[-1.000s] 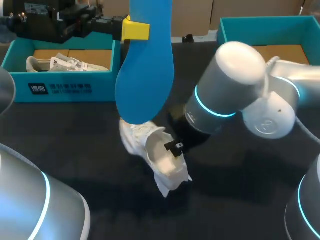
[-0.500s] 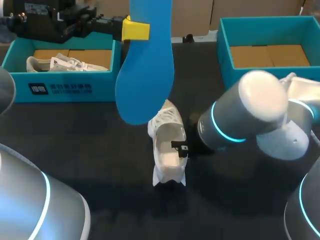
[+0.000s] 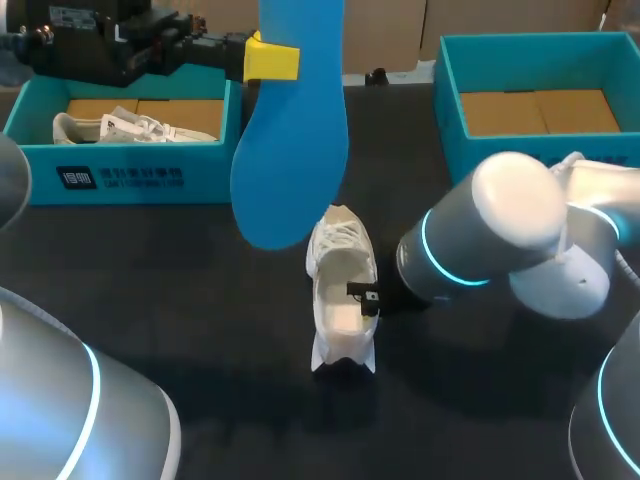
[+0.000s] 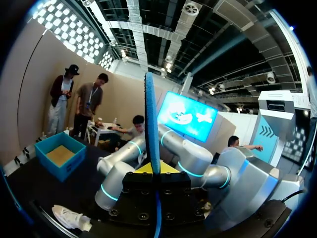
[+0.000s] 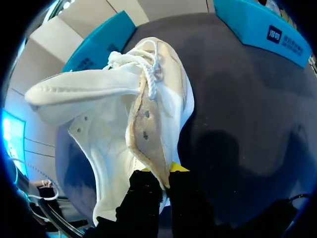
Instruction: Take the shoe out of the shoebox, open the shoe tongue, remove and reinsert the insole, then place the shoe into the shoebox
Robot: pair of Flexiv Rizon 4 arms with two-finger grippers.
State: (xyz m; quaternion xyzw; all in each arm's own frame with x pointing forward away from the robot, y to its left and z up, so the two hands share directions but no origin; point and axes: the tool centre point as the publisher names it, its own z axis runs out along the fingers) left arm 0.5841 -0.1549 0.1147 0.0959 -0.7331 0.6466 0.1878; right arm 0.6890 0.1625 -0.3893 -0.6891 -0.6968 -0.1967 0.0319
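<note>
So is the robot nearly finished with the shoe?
About halfway. Done: the shoe is out on the table, its tongue looks pulled open, and the insole is out. In hand: the left end effector holds the insole up, and the right end effector pinches the shoe's edge. Left: slide the insole back in, then put the shoe into the shoebox.

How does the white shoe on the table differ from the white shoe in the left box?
The shoe on the table stands on the black table; the shoe in the box lies inside the left blue box. The shoe on the table is pinched at its side by the right gripper, with its mouth wide open; the shoe in the box is untouched. Both are white with white laces.
</note>
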